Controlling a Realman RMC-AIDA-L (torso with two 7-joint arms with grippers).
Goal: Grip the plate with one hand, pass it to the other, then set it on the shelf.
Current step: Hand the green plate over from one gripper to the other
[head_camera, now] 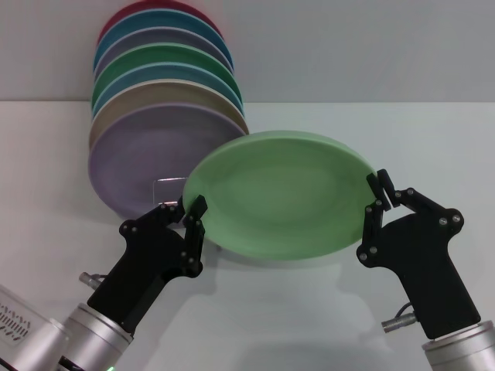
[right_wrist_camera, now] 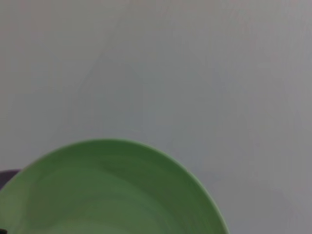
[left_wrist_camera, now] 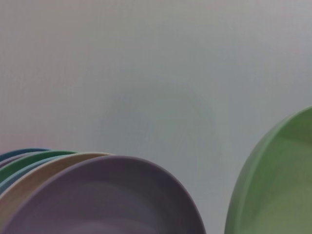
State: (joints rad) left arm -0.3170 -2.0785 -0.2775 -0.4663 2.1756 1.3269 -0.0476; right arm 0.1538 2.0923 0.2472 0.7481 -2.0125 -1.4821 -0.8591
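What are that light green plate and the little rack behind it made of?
The plate looks like matte plastic or melamine: even mint colour, soft sheen, no sharp glints; ceramic can't be ruled out. The rack looks like thin bare metal wire, silvery, mostly hidden behind the plates.

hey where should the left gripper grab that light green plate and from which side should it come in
Grip the thin rim of the plate at its left edge, coming from the robot's left. The plate is held up and tilted, with the right gripper shut on the opposite rim, so that edge is free. The left gripper is already there, jaws astride the rim, beside the shelf.
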